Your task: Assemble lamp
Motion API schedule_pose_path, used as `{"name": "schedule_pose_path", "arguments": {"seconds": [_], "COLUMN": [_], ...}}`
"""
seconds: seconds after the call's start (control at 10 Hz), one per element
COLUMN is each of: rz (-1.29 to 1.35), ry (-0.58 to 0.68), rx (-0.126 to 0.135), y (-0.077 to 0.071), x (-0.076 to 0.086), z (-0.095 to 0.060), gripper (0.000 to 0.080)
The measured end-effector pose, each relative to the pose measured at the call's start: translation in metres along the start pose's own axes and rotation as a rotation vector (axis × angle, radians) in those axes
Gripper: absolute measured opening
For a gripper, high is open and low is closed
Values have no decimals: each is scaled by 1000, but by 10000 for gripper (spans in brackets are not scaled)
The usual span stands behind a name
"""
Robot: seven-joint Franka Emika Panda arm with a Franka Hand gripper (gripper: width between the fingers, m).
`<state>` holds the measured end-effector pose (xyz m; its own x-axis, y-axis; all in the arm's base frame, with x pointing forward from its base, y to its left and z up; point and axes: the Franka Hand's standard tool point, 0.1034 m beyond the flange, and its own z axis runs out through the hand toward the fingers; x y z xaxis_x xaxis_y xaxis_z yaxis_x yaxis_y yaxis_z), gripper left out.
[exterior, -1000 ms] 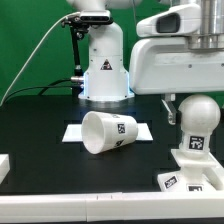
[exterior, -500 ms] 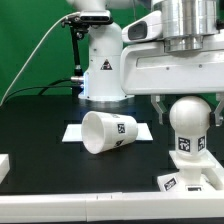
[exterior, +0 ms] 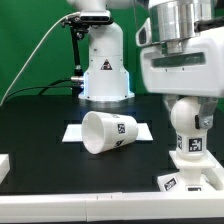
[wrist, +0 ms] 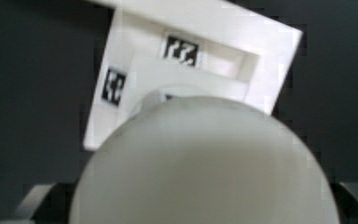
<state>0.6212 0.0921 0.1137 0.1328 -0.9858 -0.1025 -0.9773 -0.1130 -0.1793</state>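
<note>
Gripper (exterior: pixel 190 110) is positioned over the table's near corner at the exterior view's right, its fingers flanking the bulb (exterior: pixel 192 118). They most likely clamp it. The bulb stands upright on the base (exterior: pixel 195 172). The shade (exterior: pixel 108 132) lies on its side mid-table, partly on the marker board (exterior: pixel 72 132).

Looks down on the bulb (wrist: pixel 202 160), round, grey-white and blurred, filling most of the picture. Shows the white base (wrist: pixel 247 45) beyond it, with two tags (wrist: pixel 185 50), on the black table (wrist: pixel 25 80). Catches dark fingers (wrist: pixel 41 200) either side of the bulb; contact likely.
</note>
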Motion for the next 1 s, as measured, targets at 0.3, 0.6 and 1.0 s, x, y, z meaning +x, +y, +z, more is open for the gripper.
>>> {"name": "schedule_pose_path", "arguments": {"seconds": [0.3,0.6,1.0], "rz": [15,-387,-714], "ry": [-16,-30,-39], "rx": [3,-27,-24], "y": [1,-1,1], "x": [0,-2,-6], "z": [1,-1,-4], "gripper": [630,697,698]}}
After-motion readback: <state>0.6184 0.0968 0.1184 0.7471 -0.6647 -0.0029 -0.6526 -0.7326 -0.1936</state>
